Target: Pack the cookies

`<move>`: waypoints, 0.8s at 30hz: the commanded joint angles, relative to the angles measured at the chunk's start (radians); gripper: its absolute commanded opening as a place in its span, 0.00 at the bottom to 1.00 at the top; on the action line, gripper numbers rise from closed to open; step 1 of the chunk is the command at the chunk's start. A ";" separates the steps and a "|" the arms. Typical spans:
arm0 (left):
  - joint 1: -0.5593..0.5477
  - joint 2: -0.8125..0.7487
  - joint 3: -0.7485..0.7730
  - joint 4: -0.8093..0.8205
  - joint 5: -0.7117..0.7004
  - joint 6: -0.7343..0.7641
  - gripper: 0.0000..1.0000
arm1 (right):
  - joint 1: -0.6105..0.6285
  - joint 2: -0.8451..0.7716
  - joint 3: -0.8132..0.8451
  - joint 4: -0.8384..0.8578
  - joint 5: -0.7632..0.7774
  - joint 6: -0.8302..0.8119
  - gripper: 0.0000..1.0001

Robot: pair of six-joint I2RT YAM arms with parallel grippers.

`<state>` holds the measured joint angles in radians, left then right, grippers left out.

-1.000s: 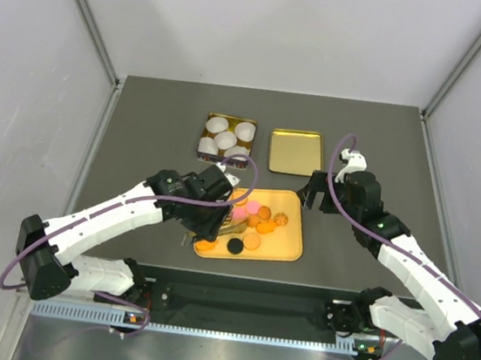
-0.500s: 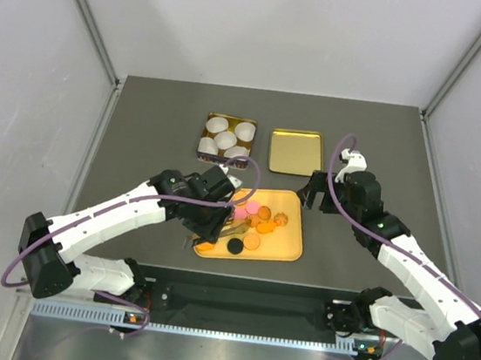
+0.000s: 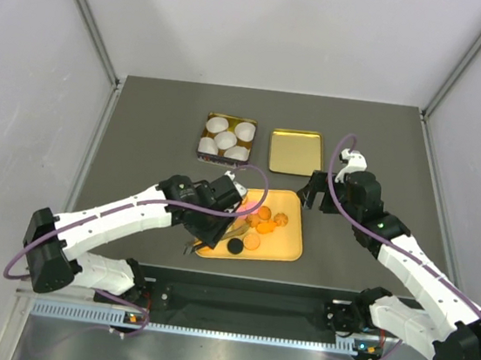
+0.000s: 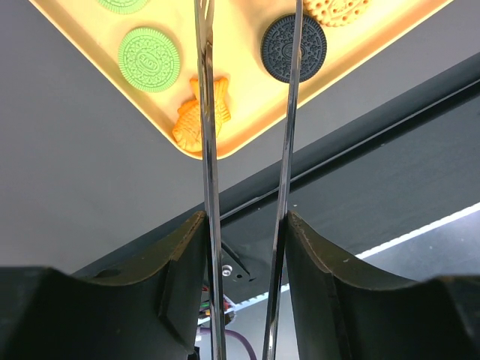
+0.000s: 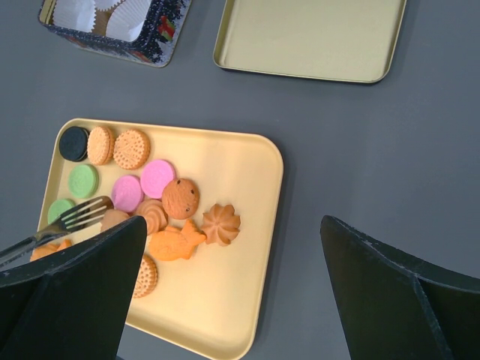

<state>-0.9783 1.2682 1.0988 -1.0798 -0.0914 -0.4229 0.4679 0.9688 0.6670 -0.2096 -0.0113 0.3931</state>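
Since the cookies [image 5: 157, 178] all lie loose on the yellow tray [image 5: 232, 292] and none sits in the tin [image 5: 150, 49], packing appears not yet begun. The left gripper [image 4: 244, 221] clamps metal tongs [image 4: 206, 172]. Their blades are spread with nothing between them, tips over the tray's left half by the pink and brown cookies, probably lining up a pick. The right gripper [image 5: 232, 221] hangs wide apart at the tray's 2 o'clock, seemingly idle. The tin, holding paper cups [image 3: 225, 139], stands at 11 o'clock, its lid [image 3: 296, 152] at 1 o'clock. The table [image 3: 141, 133] is dark grey and the enclosure walls are pale.

Cup-filled tin [image 5: 154, 45] beside gold lid [image 3: 296, 152]
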 commanded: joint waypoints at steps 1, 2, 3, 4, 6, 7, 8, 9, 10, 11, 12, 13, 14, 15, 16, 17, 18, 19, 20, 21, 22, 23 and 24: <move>-0.016 0.005 0.045 -0.032 -0.060 -0.016 0.49 | -0.009 -0.025 -0.009 0.032 0.008 -0.010 1.00; -0.017 0.005 0.047 -0.031 -0.062 -0.016 0.49 | -0.009 -0.025 -0.009 0.033 0.008 -0.010 1.00; -0.019 0.005 0.049 -0.034 -0.067 -0.016 0.49 | -0.009 -0.025 -0.007 0.033 0.008 -0.010 1.00; -0.020 0.007 0.049 -0.034 -0.064 -0.017 0.49 | -0.009 -0.025 -0.009 0.032 0.008 -0.010 1.00; -0.029 0.008 0.047 -0.035 -0.068 -0.017 0.48 | -0.009 -0.024 -0.007 0.032 0.008 -0.010 1.00; -0.031 0.010 0.047 -0.042 -0.076 -0.019 0.48 | -0.009 -0.025 -0.007 0.032 0.008 -0.010 1.00; -0.033 0.013 0.049 -0.043 -0.079 -0.019 0.48 | -0.009 -0.025 -0.007 0.033 0.008 -0.010 1.00; -0.034 0.014 0.049 -0.043 -0.082 -0.019 0.48 | -0.009 -0.025 -0.006 0.033 0.008 -0.011 1.00; -0.034 0.014 0.052 -0.046 -0.085 -0.019 0.47 | -0.009 -0.025 -0.007 0.033 0.008 -0.010 1.00; -0.034 0.016 0.050 -0.045 -0.088 -0.019 0.46 | -0.009 -0.025 -0.009 0.033 0.008 -0.008 1.00; -0.036 0.019 0.052 -0.045 -0.090 -0.017 0.46 | -0.009 -0.027 -0.007 0.033 0.007 -0.010 1.00; -0.036 0.020 0.053 -0.046 -0.091 -0.016 0.45 | -0.009 -0.025 -0.007 0.032 0.008 -0.011 1.00; -0.036 0.022 0.056 -0.048 -0.099 -0.017 0.41 | -0.009 -0.025 -0.007 0.033 0.008 -0.010 1.00; -0.036 0.023 0.059 -0.051 -0.102 -0.016 0.40 | -0.009 -0.025 -0.006 0.033 0.008 -0.010 1.00; -0.036 0.023 0.064 -0.049 -0.105 -0.014 0.39 | -0.009 -0.025 -0.007 0.033 0.008 -0.011 1.00; -0.036 0.025 0.065 -0.051 -0.108 -0.013 0.38 | -0.011 -0.025 -0.006 0.032 0.008 -0.011 1.00; -0.036 0.025 0.068 -0.052 -0.111 -0.011 0.37 | -0.009 -0.025 -0.006 0.033 0.008 -0.011 1.00; -0.036 0.025 0.078 -0.057 -0.116 -0.010 0.36 | -0.009 -0.025 -0.006 0.033 0.008 -0.011 1.00; -0.036 0.025 0.081 -0.063 -0.119 -0.008 0.36 | -0.009 -0.025 -0.006 0.033 0.008 -0.011 1.00; -0.036 0.023 0.085 -0.068 -0.129 -0.007 0.35 | -0.009 -0.024 -0.006 0.033 0.008 -0.010 1.00; -0.037 0.023 0.098 -0.071 -0.133 -0.007 0.36 | -0.009 -0.024 -0.006 0.033 0.008 -0.011 1.00; -0.036 0.017 0.102 -0.074 -0.131 -0.007 0.35 | -0.008 -0.022 -0.004 0.032 0.008 -0.010 1.00; -0.037 0.014 0.111 -0.074 -0.127 -0.005 0.35 | -0.011 -0.021 -0.006 0.033 0.007 -0.011 1.00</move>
<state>-1.0100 1.2968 1.1519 -1.1294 -0.1883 -0.4377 0.4679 0.9688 0.6670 -0.2096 -0.0113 0.3931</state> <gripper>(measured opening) 0.411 0.996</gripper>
